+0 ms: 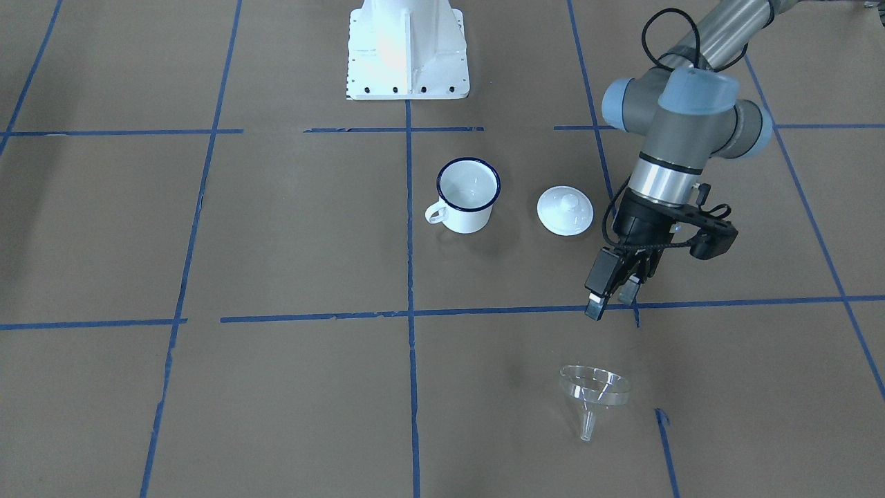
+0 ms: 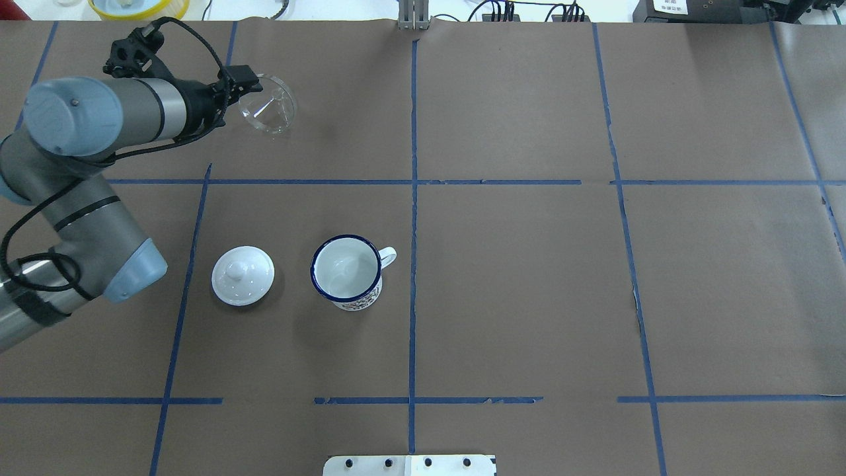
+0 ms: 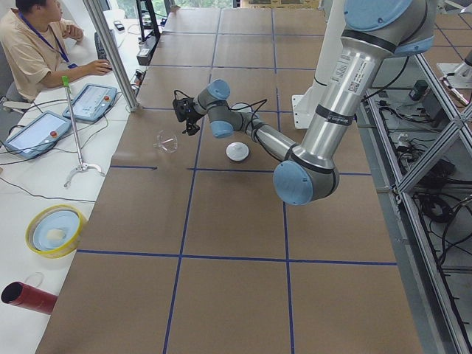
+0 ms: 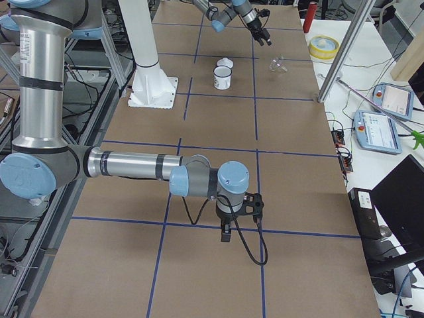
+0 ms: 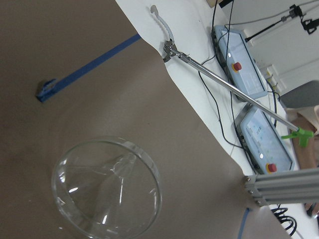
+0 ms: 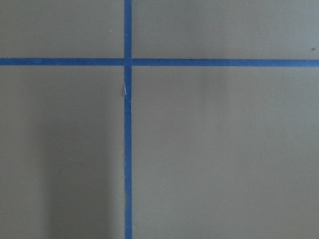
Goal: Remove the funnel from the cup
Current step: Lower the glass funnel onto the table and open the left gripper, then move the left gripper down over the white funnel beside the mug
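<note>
Clear cone funnel lay sideways on paper counter, apart from white enamel cup; left gripper parted, empty; right gripper: parted, empty.

Brown, blue, white and clear
The cup is showing white enamel under a dark blue rim, the funnel is lying glass-clear, the lid is gleaming white, and blue tape lines are gridding the brown table.

White knobbed lid on taped table
</note>
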### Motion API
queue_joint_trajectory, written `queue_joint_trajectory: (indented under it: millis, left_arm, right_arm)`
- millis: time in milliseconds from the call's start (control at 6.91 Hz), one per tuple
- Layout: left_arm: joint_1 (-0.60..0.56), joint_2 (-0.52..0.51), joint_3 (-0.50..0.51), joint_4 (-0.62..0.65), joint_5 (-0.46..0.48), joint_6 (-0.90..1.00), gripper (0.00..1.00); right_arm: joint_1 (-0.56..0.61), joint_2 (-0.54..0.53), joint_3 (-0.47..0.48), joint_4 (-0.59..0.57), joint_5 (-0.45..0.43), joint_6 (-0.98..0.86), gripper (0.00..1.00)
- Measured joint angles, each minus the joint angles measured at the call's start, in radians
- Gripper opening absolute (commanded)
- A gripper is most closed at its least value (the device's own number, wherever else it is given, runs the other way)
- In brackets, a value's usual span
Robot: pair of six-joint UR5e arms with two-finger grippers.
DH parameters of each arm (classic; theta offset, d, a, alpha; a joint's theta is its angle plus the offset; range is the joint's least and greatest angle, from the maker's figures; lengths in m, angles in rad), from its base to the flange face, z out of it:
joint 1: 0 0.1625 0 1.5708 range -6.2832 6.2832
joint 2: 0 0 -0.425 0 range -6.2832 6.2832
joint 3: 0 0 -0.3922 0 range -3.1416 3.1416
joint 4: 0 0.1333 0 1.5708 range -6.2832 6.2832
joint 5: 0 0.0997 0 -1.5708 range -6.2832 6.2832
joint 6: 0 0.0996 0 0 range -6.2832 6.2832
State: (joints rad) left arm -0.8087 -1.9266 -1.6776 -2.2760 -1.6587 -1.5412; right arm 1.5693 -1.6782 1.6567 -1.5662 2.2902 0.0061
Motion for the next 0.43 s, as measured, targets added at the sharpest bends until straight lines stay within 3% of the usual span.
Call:
queue_joint_trajectory:
  millis: [289, 434]
  left_arm:
    - [0.005, 0.118, -0.123, 0.07, -0.171, 0.323, 1.0]
    - [0.038, 0.156, -0.169, 0.151, -0.209, 0.378, 1.0]
  right_arm:
    - [0.0, 0.0, 0.0, 0.0, 0.0, 0.0, 1.0]
    - [0.0, 0.0, 0.0, 0.0, 0.0, 0.0, 1.0]
